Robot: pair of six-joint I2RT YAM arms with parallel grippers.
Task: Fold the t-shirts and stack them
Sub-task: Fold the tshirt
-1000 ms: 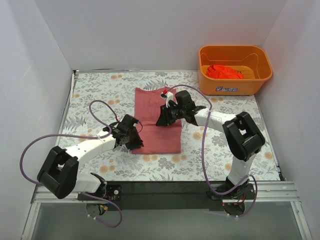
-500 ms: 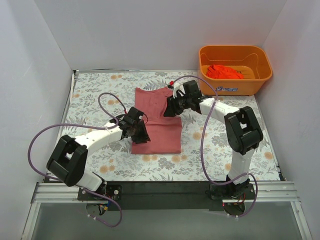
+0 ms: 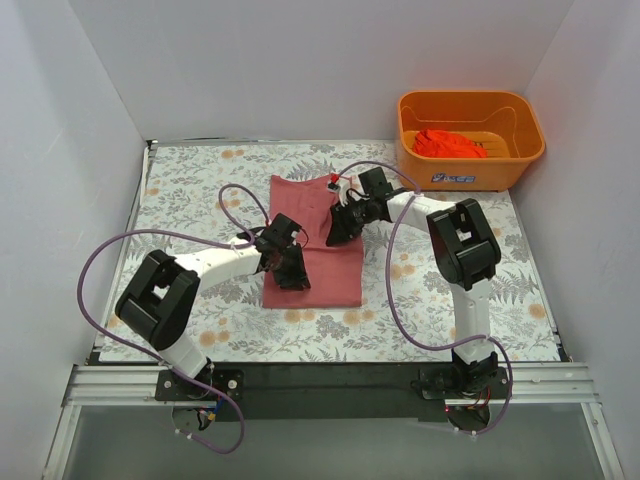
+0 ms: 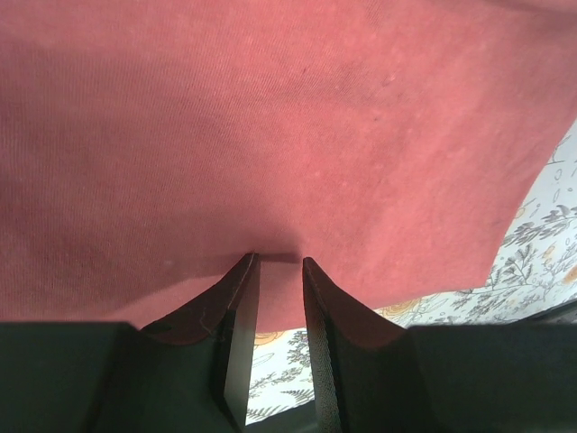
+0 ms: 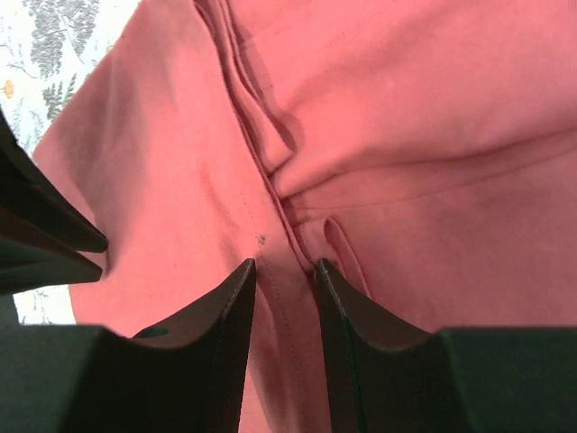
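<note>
A dusty pink-red t-shirt (image 3: 318, 262) lies folded into a tall rectangle on the floral table (image 3: 200, 190). My left gripper (image 3: 295, 272) is over its lower left part. In the left wrist view the left gripper (image 4: 278, 260) has a narrow gap, its tips touch the cloth (image 4: 270, 117) and nothing is clamped. My right gripper (image 3: 338, 230) is over the shirt's upper right. Close up, the right gripper (image 5: 284, 263) stands open astride a raised seam fold of the shirt (image 5: 433, 135). A brighter orange-red t-shirt (image 3: 448, 143) lies bunched in the basket.
The orange plastic basket (image 3: 470, 172) stands at the back right corner. White walls close the table on three sides. Purple cables (image 3: 235, 195) loop above the table beside both arms. The left gripper's fingers (image 5: 50, 239) show at the left edge of the right wrist view.
My left gripper has moved right, from the shirt's lower left edge onto the cloth. The right gripper went up toward the collar, then came back down a little. The shirt's outline looks unchanged.
</note>
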